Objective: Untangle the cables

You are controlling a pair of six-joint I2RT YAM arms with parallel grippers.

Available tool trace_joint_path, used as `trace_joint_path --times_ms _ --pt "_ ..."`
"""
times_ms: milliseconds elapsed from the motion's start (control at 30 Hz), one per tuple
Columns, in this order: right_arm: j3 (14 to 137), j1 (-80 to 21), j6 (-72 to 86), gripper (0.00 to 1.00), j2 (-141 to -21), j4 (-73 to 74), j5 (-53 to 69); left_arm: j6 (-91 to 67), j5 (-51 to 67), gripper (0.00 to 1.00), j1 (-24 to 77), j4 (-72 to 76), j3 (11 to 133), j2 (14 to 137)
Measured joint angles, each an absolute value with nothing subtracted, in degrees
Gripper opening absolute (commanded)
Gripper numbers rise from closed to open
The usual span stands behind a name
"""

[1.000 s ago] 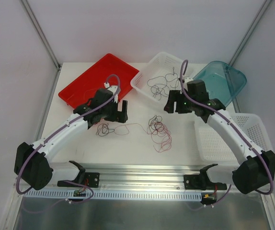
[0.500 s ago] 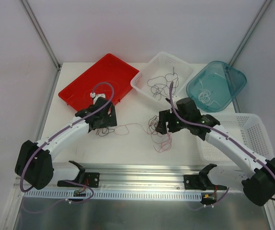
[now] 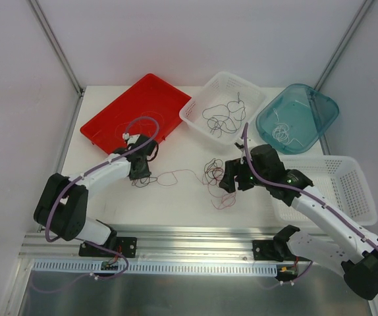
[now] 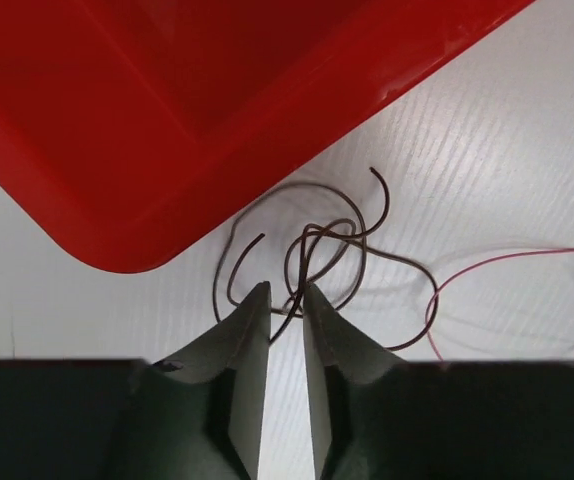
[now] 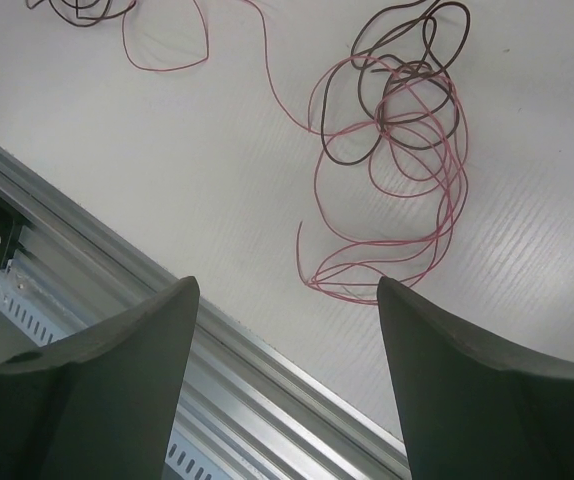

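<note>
Fingers [image 4: 239, 350] of the left gripper [image 4: 285, 297] are held nearly together but not pressed shut, with a narrow gap left between them. A strand of a thin dark-brown looped wire [image 4: 317, 233] is seen lying in that gap. This wire is laid on the white table [image 3: 176, 204] just beside a corner of the red plastic tray [image 4: 167, 120], toward the left edge. The right gripper [image 5: 285, 283] is spread wide and released, above a pink-red and dark wire tangle [image 5: 412, 140] by the middle of the near edge.
</note>
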State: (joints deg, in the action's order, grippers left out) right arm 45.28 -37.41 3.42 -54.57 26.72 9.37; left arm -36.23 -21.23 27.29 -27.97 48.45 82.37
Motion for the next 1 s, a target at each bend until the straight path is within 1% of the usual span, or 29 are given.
trace_joint_path --times_ms 67,100,267,467,633,767,1000 --pt "45.23 -37.41 3.42 0.76 -54.28 26.81 9.28 -36.75 -21.12 0.08 27.29 -28.01 47.97 82.3" --pt "45.23 -37.41 3.42 0.76 -54.26 26.81 9.28 -36.8 -21.04 0.0 27.31 -28.01 47.75 82.17" --pt "45.1 -37.43 3.44 0.76 -54.22 26.3 9.39 -36.49 -20.27 0.0 27.29 -28.42 46.81 79.02" --pt "45.1 -37.63 4.47 0.76 -54.19 24.23 11.07 -34.63 -16.95 0.0 27.31 -28.86 46.57 68.55" --pt "44.23 -38.79 6.76 0.75 -53.54 18.96 13.13 -31.46 -12.58 0.0 27.31 -29.47 47.13 60.16" --pt "43.35 -39.75 9.1 0.75 -53.43 14.33 15.27 -28.38 -9.15 0.0 27.31 -30.92 50.92 55.31" --pt "43.38 -41.8 10.94 0.75 -54.48 9.58 16.67 -21.5 -8.75 0.0 27.31 -32.91 62.76 47.29"
